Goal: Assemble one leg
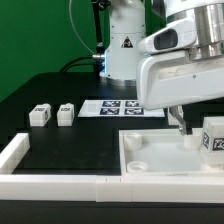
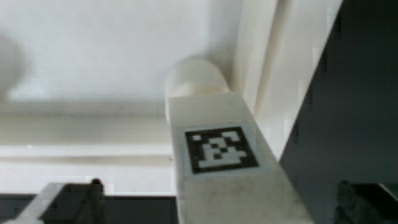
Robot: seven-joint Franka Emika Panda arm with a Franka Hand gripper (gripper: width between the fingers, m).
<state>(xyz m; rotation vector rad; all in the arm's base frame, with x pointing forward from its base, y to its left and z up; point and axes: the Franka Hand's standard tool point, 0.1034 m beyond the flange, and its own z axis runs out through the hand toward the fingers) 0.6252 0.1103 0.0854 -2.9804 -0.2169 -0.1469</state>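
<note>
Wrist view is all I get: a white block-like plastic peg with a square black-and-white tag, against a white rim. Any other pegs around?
Observer: Yes. Two more small white plastic legs with tags, the outer leg and the inner leg, stand side by side on the black table, toward the exterior view's left.
Operator: Anything else on that table?
Observer: The thin flat white marker board lies to the exterior view's right of those legs.

Black, matte surface (image 1: 70,145). Toward the exterior view's left, first leg (image 1: 40,115) just beside second leg (image 1: 65,114), both small, white, tagged. Behind, marker board (image 1: 120,107) lying flat. Toward the right, large white panel (image 1: 165,160). Along the near edge, white rail (image 1: 60,183).
</note>
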